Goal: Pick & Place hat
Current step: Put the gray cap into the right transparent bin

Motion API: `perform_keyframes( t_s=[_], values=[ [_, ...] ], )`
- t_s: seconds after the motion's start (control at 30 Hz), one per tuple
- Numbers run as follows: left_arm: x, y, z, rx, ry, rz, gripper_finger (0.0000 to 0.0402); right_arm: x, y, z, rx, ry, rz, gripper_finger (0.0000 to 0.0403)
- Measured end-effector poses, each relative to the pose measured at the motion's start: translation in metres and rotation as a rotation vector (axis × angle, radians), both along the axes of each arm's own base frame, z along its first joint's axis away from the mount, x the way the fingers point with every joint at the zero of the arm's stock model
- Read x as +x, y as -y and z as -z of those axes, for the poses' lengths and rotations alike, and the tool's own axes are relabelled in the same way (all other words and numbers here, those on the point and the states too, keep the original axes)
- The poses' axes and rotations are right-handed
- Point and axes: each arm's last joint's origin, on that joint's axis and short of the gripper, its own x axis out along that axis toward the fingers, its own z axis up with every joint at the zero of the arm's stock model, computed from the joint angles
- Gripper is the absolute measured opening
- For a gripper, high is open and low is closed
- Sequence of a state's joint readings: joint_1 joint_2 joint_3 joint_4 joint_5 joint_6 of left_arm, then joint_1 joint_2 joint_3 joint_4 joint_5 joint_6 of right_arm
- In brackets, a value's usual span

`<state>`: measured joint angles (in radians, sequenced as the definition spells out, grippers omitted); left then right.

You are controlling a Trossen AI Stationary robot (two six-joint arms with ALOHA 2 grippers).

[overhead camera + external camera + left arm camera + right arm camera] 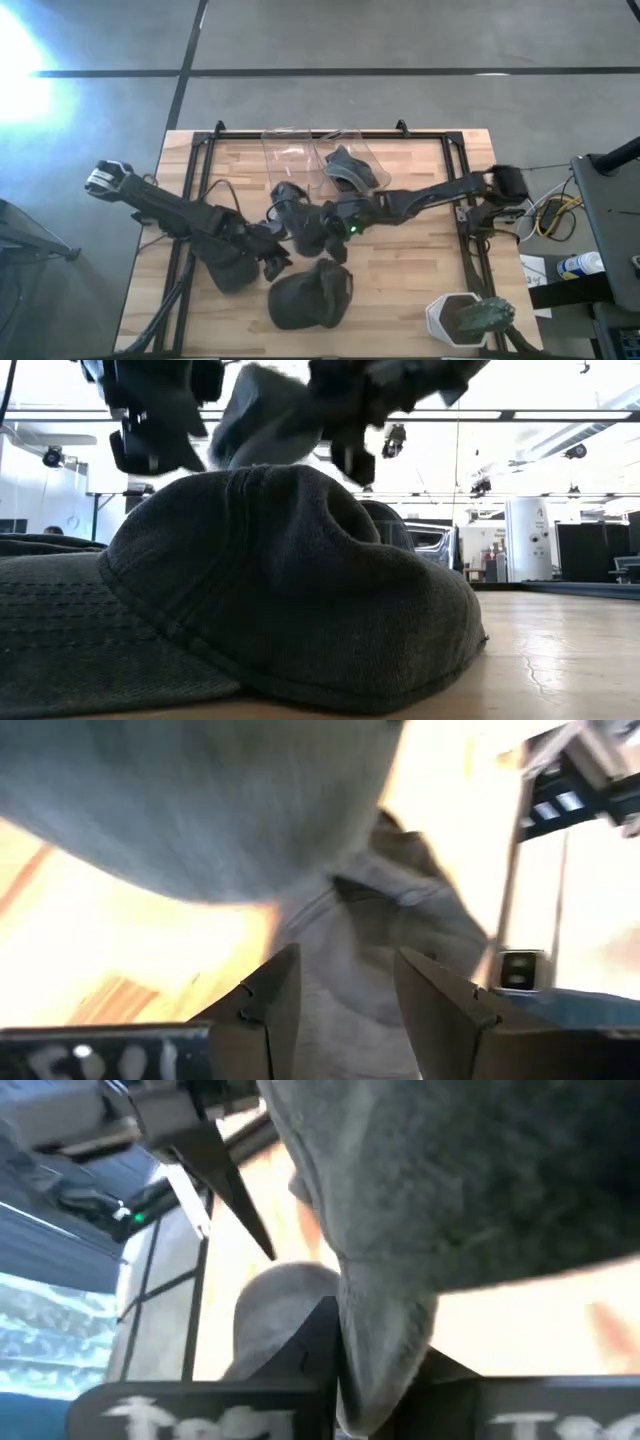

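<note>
The right end effector (322, 232) is clenched on a grey hat (470, 1190), holding it above the tabletop (420, 270) near the middle. The left end effector (272, 258) hangs just beside it, fingers (265, 1010) parted and holding nothing. A dark cap (310, 297) lies on the tabletop near the front edge.

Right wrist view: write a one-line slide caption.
Right gripper shut on a grey hat above the wooden table.
</note>
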<state>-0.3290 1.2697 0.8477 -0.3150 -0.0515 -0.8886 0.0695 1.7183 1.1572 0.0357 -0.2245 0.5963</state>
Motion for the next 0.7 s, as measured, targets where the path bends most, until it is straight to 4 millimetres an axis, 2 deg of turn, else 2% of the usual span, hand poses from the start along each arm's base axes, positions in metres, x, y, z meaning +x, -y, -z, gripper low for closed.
perform_keyframes(
  t_s=[0.13, 0.23, 0.3, 0.4, 0.47, 0.53, 0.7],
  values=[
    [-0.006, 0.003, -0.021, 0.043, 0.096, -0.009, 0.0153, -0.024, 0.016, -0.045, -0.089, 0.093, 0.108, 0.0015],
    [-0.011, 0.001, -0.031, 0.095, 0.156, -0.063, 0.0153, -0.042, 0.037, -0.075, -0.086, 0.173, 0.281, 0.0014],
    [-0.013, -0.002, -0.034, 0.133, 0.181, -0.121, 0.0153, -0.051, 0.054, -0.090, 0.013, 0.242, 0.429, 0.0014],
    [-0.014, -0.005, -0.037, 0.169, 0.203, -0.173, 0.0153, -0.058, 0.081, -0.101, 0.263, 0.410, 0.614, 0.0014],
    [-0.014, -0.005, -0.037, 0.178, 0.205, -0.183, 0.0153, -0.061, 0.092, -0.100, 0.411, 0.556, 0.656, 0.0014],
    [-0.013, -0.005, -0.036, 0.180, 0.201, -0.183, 0.0153, -0.062, 0.096, -0.091, 0.558, 0.664, 0.674, 0.0014],
    [-0.010, -0.004, -0.032, 0.187, 0.185, -0.181, 0.0153, -0.061, 0.088, -0.031, 0.838, 0.642, 0.777, 0.0014]
  ],
)
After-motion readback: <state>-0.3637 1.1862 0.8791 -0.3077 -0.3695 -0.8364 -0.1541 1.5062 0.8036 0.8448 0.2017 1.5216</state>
